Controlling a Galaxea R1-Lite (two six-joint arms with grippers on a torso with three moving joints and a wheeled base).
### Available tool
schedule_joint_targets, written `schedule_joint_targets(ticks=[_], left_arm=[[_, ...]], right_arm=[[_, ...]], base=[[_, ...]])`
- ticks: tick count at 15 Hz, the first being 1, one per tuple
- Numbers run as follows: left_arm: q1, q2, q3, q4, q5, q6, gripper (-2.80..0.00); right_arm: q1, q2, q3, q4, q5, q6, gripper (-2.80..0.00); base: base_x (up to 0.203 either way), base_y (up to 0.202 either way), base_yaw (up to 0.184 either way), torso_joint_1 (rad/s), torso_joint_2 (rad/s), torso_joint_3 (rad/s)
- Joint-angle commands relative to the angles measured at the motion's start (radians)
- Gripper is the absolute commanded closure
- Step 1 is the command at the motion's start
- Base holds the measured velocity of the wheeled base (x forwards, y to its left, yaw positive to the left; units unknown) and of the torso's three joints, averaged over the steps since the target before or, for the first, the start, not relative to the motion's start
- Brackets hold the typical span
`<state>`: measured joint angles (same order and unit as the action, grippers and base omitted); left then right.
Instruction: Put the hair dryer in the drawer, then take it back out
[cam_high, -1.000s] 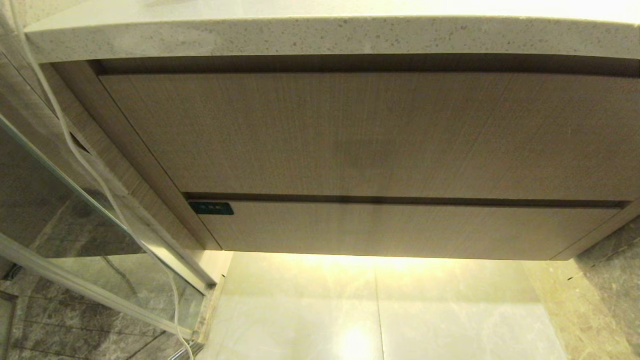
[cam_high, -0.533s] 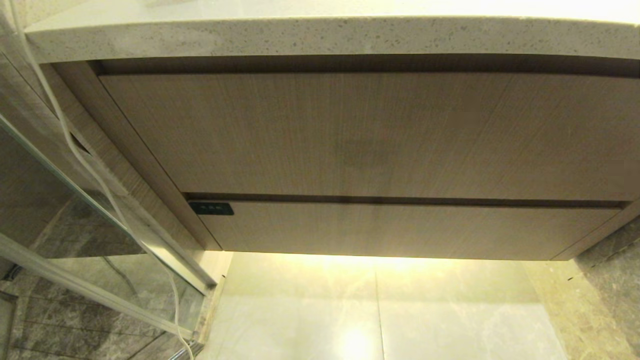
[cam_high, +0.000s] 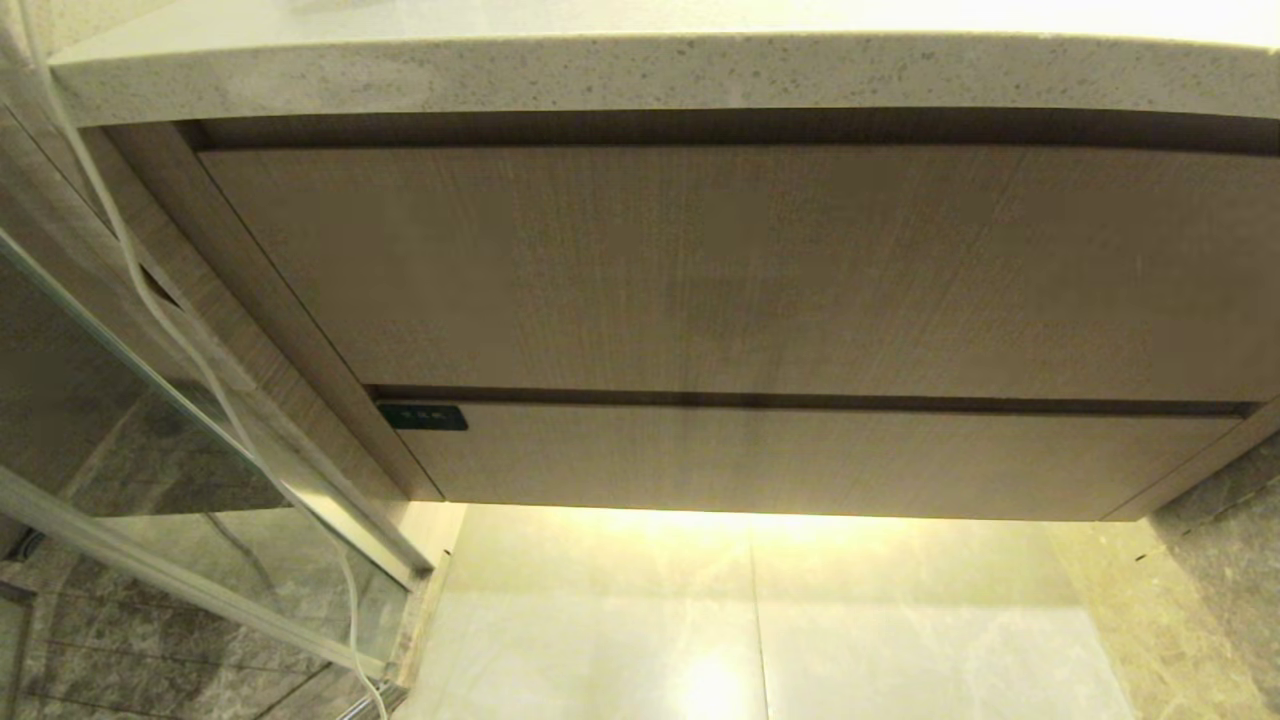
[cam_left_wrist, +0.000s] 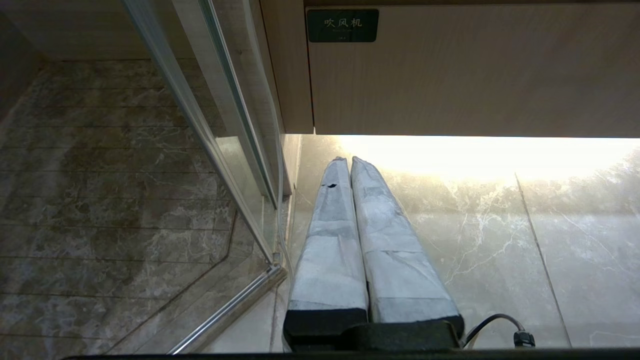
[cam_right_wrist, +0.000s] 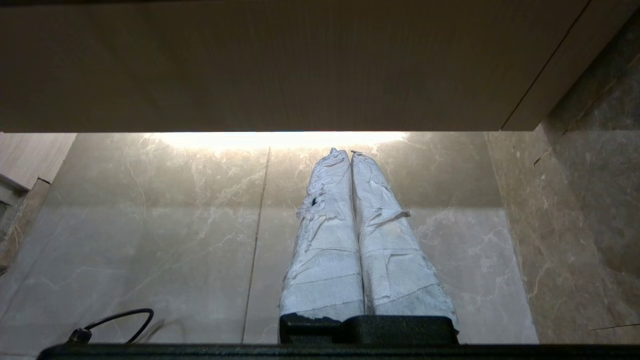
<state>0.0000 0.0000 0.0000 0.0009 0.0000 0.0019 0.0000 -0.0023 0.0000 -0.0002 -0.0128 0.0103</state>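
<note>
Below, glossy marble floor (cam_high: 760, 640), underlit.

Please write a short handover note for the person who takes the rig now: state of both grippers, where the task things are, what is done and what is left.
Left gripper: shut, empty, low over the floor below the drawer's label corner.
Right gripper: shut, empty, low below the drawer's other end.
Drawer: closed, under the taller panel.
Hair dryer: not in view; only a white cord hangs down at the left from above the countertop.
Done: nothing that shows.
Left: open drawer, put dryer in, take it out.
</note>
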Motion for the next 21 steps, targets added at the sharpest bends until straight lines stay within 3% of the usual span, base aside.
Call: schedule_joint_targets(ticks=[1, 21], left_arm=[[0.000, 0.000, 0.000, 0.001, 0.000, 0.000, 0.00], [0.000, 0.000, 0.000, -0.001, 0.000, 0.000, 0.00]], right_arm=[[0.000, 0.002, 0.002, 0.000, -0.001, 0.004, 0.00], [0.000, 0.002, 0.002, -0.003, -0.001, 0.010, 0.00]], base=[[0.000, 0.000, 0.000, 0.000, 0.00, 0.000], [0.000, 0.000, 0.000, 0.000, 0.00, 0.000]])
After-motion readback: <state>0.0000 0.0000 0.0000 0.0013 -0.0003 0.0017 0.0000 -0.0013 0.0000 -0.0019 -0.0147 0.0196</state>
